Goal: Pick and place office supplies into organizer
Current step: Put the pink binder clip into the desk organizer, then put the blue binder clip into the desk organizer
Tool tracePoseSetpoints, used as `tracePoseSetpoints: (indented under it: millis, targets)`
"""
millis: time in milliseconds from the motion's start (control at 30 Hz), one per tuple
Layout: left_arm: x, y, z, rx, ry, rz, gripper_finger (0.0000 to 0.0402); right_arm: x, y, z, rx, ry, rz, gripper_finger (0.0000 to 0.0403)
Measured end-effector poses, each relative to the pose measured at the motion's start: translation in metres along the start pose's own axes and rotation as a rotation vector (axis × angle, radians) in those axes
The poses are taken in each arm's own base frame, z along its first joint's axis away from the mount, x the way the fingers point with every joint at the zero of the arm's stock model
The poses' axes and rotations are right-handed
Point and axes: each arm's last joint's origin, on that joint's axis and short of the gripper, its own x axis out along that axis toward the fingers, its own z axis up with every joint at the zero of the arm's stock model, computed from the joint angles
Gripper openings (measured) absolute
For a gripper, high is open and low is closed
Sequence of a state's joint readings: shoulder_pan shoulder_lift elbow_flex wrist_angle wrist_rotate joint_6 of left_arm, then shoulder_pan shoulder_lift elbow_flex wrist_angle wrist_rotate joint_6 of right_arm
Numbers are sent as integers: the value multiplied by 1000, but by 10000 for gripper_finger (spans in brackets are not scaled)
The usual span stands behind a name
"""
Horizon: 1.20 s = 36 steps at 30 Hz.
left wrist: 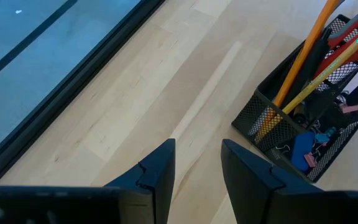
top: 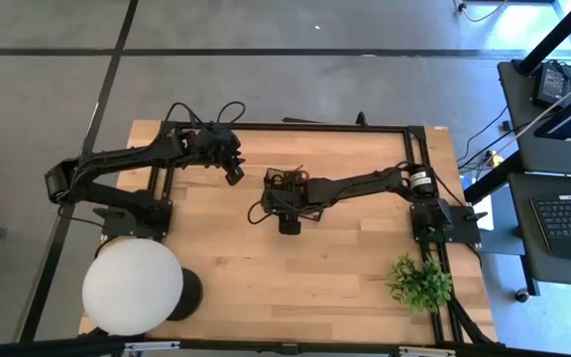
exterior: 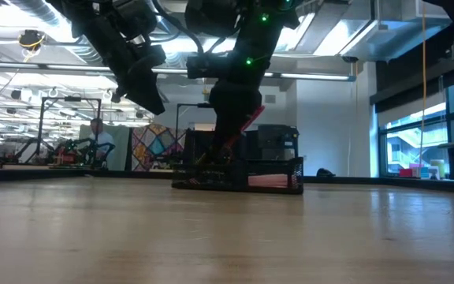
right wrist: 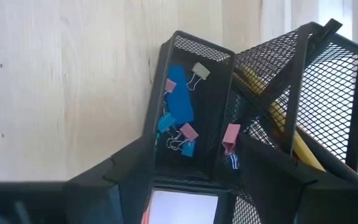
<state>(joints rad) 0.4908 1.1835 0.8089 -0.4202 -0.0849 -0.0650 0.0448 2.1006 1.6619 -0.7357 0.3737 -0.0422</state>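
We have the organizer point(top: 284, 188) near the table's point(top: 345, 268) middle, slightly toward the far edge. Pencils point(left wrist: 303, 59) stand tilted in one of its compartments, binder clips point(right wrist: 180, 118) lie in another beside it. Right gripper point(top: 290, 213) sits directly over the organizer, its arm reaching in from the right. Left gripper point(top: 234, 171) hangs above bare table just left of the organizer, apart from it. Lamp point(top: 133, 287) stands at the near-left corner, plant point(top: 419, 283) at the near-right.
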Motion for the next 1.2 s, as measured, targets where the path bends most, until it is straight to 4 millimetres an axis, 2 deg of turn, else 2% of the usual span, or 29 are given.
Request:
tracePoseSetpoints:
  millis: [100, 333, 667, 767, 867, 1000, 1100, 1200]
  targets:
    - [0, 0, 0, 0, 0, 0, 125, 0, 0, 0, -23, 0, -6, 228]
    - [0, 0, 0, -1, 0, 0, 125, -3, 0, 0, -98, 10, -174, 228]
    - [0, 0, 0, -3, 2, 0, 125, -11, 10, 4, -124, -9, -170, 228]
    - [0, 0, 0, -2, 3, 0, 125, -28, 8, 20, -103, -71, -168, 228]
    - [0, 0, 0, -2, 3, 0, 125, -58, -3, 36, -64, -143, -136, 228]
    - [0, 0, 0, 0, 4, 0, 125, -102, -30, 46, -1, -220, -32, 228]
    - [0, 0, -1, 1, 9, 1, 125, -132, -60, 41, 60, -272, 45, 228]
    - [0, 0, -3, 3, 27, 2, 125, -153, -89, 28, 135, -311, 87, 228]
